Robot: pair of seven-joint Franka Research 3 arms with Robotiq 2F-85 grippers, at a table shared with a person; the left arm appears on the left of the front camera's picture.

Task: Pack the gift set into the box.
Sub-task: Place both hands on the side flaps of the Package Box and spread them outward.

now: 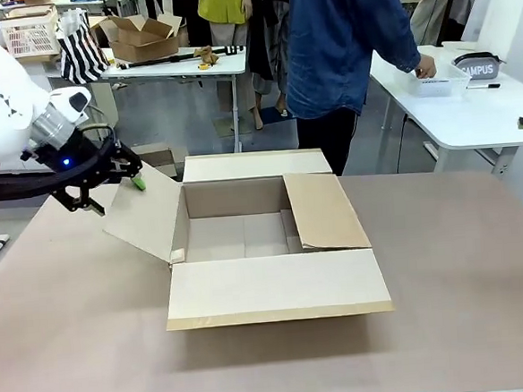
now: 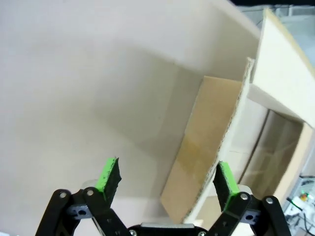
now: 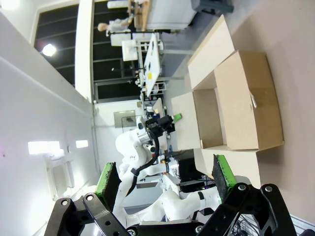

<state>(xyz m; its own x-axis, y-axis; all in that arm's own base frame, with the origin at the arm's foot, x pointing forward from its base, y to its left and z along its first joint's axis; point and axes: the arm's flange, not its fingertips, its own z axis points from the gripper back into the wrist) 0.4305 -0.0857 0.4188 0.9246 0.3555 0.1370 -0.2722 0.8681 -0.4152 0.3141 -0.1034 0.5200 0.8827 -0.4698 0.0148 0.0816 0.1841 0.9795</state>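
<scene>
Cardboard, a large brown corrugated carton (image 1: 274, 249), sits open-flapped; the left gripper (image 1: 117, 184), fingers wide at nine o'clock, seemingly holds that flap (image 1: 141, 213) back; the right gripper (image 3: 165, 179) hangs wide, empty.

One box (image 1: 274, 240) with four open flaps, two grippers, several people (image 1: 341, 56)

White tables (image 1: 471, 114) stand behind; ceiling lights (image 3: 48, 49) glow.

"CAMPUS" on grey pouch (image 1: 480, 67), far table at right.
</scene>
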